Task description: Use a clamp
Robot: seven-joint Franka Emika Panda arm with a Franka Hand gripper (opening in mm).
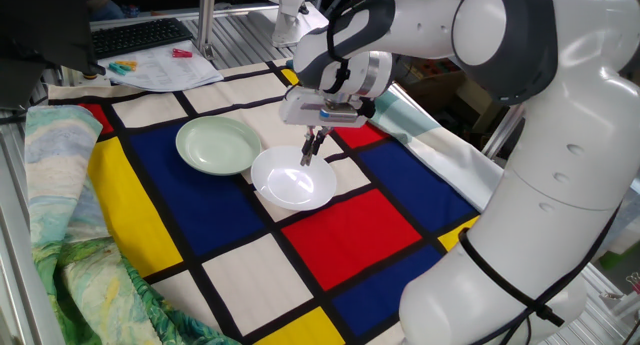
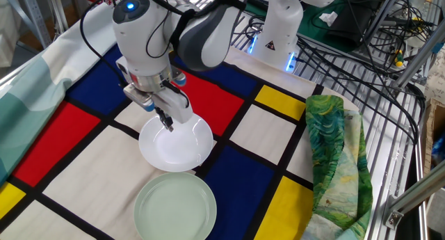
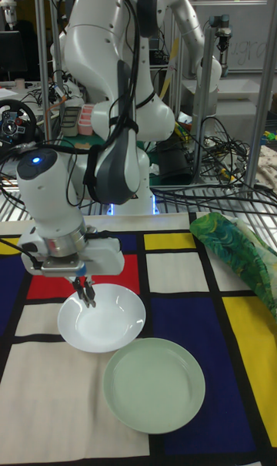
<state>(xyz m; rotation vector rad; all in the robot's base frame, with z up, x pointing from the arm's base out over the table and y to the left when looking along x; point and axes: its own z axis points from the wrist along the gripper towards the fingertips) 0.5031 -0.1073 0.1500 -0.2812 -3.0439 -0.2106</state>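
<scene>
Currently: gripper [image 1: 309,156] poised over the white bowl [image 1: 293,179], fingers drawn close together.

Beneath the gripper the table [image 1: 350,235] carries the white bowl, with the green plate [image 1: 219,144] just beside it. Whether the fingertips hold the clamp cannot be told; it is too small to resolve. Judged step: carrying or positioning; next move needs fine alignment at the bowl rim.

white bowl [image 1: 293,182]: shiny, smooth
green plate [image 1: 219,145]: smooth, a bit dull
checked cloth [image 1: 345,230]: soft, flat cloth
robot arm [image 1: 500,45]: glossy white plastic
</scene>
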